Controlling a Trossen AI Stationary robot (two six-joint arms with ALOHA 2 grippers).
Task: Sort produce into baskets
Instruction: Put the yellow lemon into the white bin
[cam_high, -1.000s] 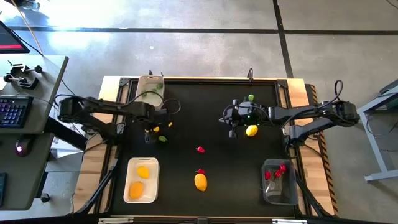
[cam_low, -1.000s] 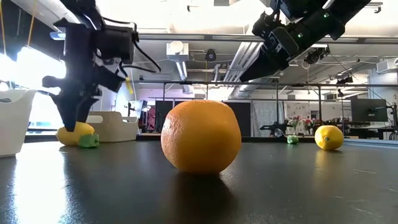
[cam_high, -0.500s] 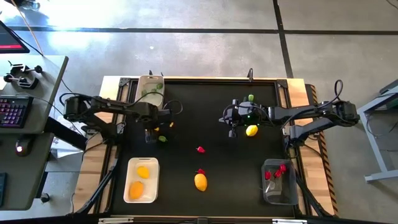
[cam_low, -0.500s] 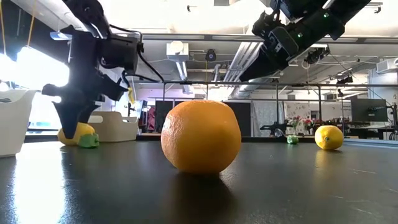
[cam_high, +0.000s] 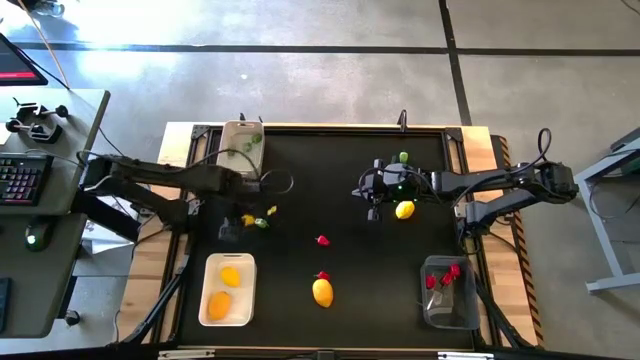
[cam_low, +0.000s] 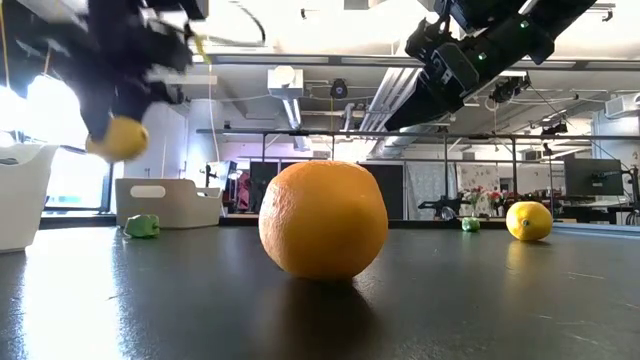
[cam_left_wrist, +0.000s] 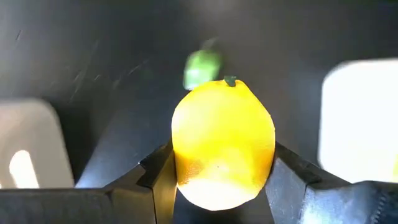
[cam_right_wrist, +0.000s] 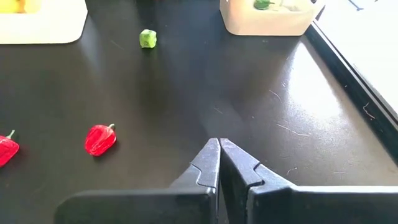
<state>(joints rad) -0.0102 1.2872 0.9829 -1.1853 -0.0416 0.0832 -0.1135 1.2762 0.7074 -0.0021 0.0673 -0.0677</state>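
My left gripper (cam_high: 246, 220) is shut on a yellow lemon (cam_left_wrist: 222, 143), held above the table near its left side; the lemon also shows in the low view (cam_low: 117, 138). A small green piece (cam_high: 262, 223) lies on the table just beside it. My right gripper (cam_right_wrist: 219, 150) is shut and empty, hovering above the table (cam_high: 373, 212) beside another lemon (cam_high: 404, 210). The white tray (cam_high: 212, 265) holds two yellow-orange pieces. The beige tub (cam_high: 230, 130) holds green pieces. The transparent bin (cam_high: 466, 318) holds red pieces. My left gripper pinches the lemon between its two fingers, one on each long side (cam_left_wrist: 179, 168). The lemon's green-tipped stem end (cam_left_wrist: 230, 81) points away from the wrist. The gripper comes at it from above. The lemon hangs lifted clear of the table (cam_low: 117, 138).
An orange (cam_high: 322, 292) and two red pieces (cam_high: 322, 241) (cam_high: 322, 275) lie mid-table. A green piece (cam_high: 403, 157) lies at the far edge behind my right gripper. The wood-framed table edge (cam_high: 500, 150) surrounds the black mat.
My left gripper has risen from the table and gone a little toward the near left, lifting the lemon clear. The green piece beside it has stayed on the table. My right gripper has kept still.
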